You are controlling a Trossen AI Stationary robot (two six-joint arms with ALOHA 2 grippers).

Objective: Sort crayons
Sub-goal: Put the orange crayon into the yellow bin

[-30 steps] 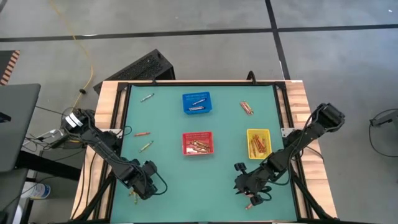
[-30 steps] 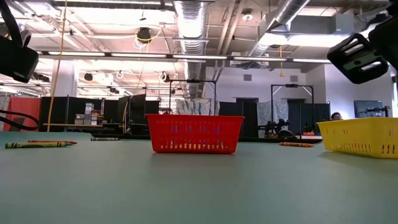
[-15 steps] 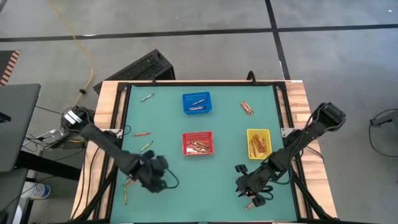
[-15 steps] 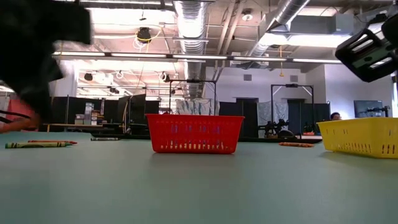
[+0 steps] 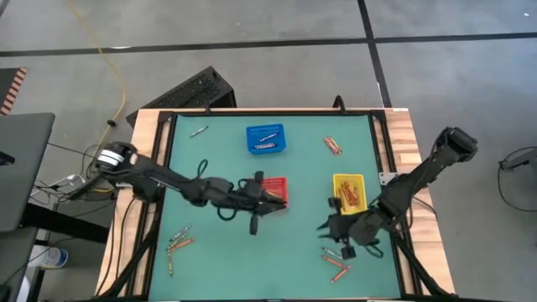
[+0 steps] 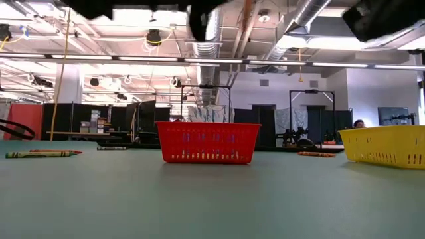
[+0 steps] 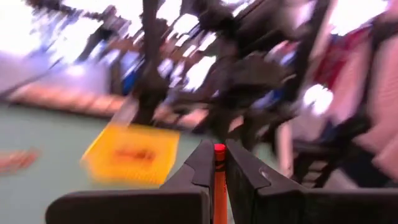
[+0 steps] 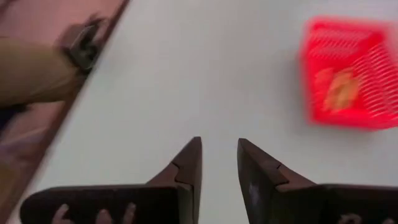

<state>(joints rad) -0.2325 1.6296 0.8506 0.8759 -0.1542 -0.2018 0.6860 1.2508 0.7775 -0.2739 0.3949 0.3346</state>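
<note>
My left gripper point(image 5: 262, 198) reaches level across the table to the red basket point(image 5: 277, 190) and is shut on an orange-red crayon point(image 7: 219, 177). My right gripper point(image 8: 219, 155) hovers open over the bare mat, near the yellow basket point(image 5: 348, 192), with nothing between its fingers. Loose crayons lie flat on the mat at the near left point(image 5: 176, 243), the near right point(image 5: 336, 264), the far right point(image 5: 333, 146) and the far left point(image 5: 198, 131). More crayons lie in the blue basket point(image 5: 266, 139), the red one and the yellow one. My left gripper pinches the crayon between its two fingers, and the fingers lie along it. Its blunt end point(image 7: 219, 149) shows just at the fingertips. The fingers come level from the table's left, and the crayon is lifted clear of the mat.
The red and yellow baskets stand in the middle band of the green mat point(image 5: 218, 252), the blue one near the far edge. A black frame point(image 5: 403, 134) borders the mat. In the low view, three crayons point(image 6: 40, 154) lie at the left, and both arms are high above the mat.
My left gripper has risen from the crayon pile at the near left corner and swung toward the red basket, tipping from pointing down to level. Several crayons stay at that corner. My right gripper has lifted and drawn toward the far edge, uncovering the crayons at the near right.
</note>
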